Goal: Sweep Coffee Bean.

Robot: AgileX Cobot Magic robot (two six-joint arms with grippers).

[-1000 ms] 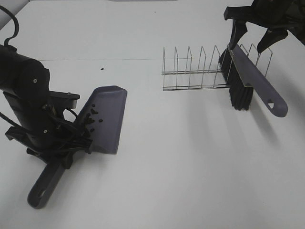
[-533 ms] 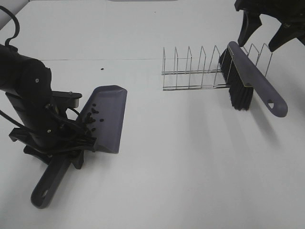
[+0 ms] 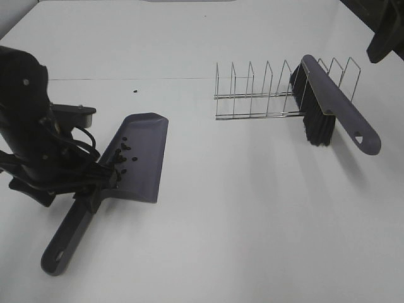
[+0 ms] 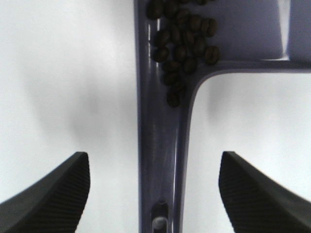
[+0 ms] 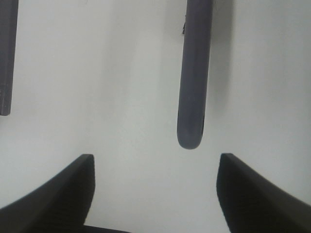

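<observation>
Left gripper (image 4: 154, 194): jaws spread wide, one on either side of the dustpan handle (image 4: 163, 165), touching neither side, nothing held.
Dustpan (image 3: 140, 154): grey, flat on the white table (image 3: 240, 214), handle pointing toward the near edge; left arm (image 3: 31, 139) crowds over its middle.
Coffee beans (image 4: 182, 36): dark cluster at the back of the pan where the handle joins, a few spilling into the handle's channel.
Stray bean (image 3: 136, 91): alone on the table, well beyond the pan.
Wire rack (image 3: 259, 91): further back, right of centre.
Brush (image 3: 328, 104): leaning through the rack's right end, black bristles down.
Right gripper (image 5: 155, 194): jaws wide apart, empty, raised clear above the brush handle (image 5: 193, 73); barely visible at the overhead view's far right corner.
</observation>
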